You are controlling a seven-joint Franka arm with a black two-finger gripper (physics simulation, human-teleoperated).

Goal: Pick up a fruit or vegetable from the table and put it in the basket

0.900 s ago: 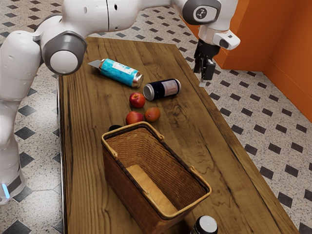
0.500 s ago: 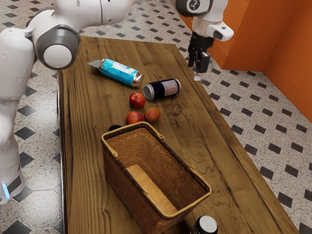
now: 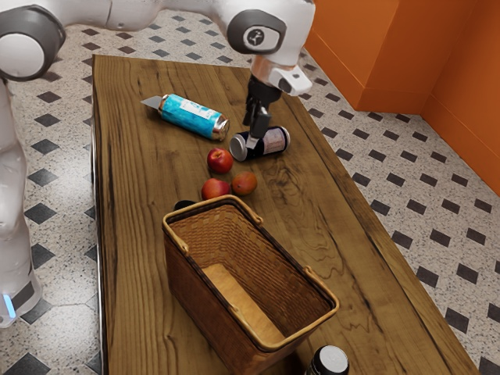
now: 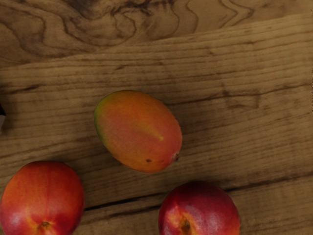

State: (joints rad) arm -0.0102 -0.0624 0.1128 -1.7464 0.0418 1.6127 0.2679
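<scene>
Gripper (image 3: 252, 141) is observed pointed downward, overlapping the dark can (image 3: 275, 141) in the exterior view; whether that can is touched cannot be determined. State of the fingers: whether released or clenched, cannot be told. Three fruits are noted on the wooden table (image 3: 141, 242), outside the basket (image 3: 199, 298), all set apart from the gripper. The orange-yellow fruit (image 4: 138, 131), greenish at one end, is recorded near the middle of the wrist view; in the exterior view it is located between the gripper and the basket, close to the basket's rim. One red fruit (image 4: 43, 196) is placed nearest the gripper of the three, toward the exterior view's left of it and just beside the dark can. A second red fruit (image 4: 199, 210) is found farther from the gripper, beside the orange-yellow one and near the basket's rim. The dark can is laid on its side, as is the blue bottle (image 3: 191, 116), which is situated farther from the gripper, toward the exterior view's left; a pale pointed piece (image 3: 151, 102) is seen at its far end. The basket is stood upright, well apart from the gripper, beyond the fruits. At its far side from the gripper, a dark bottle (image 3: 332, 361) with a white cap is partly seen.
</scene>
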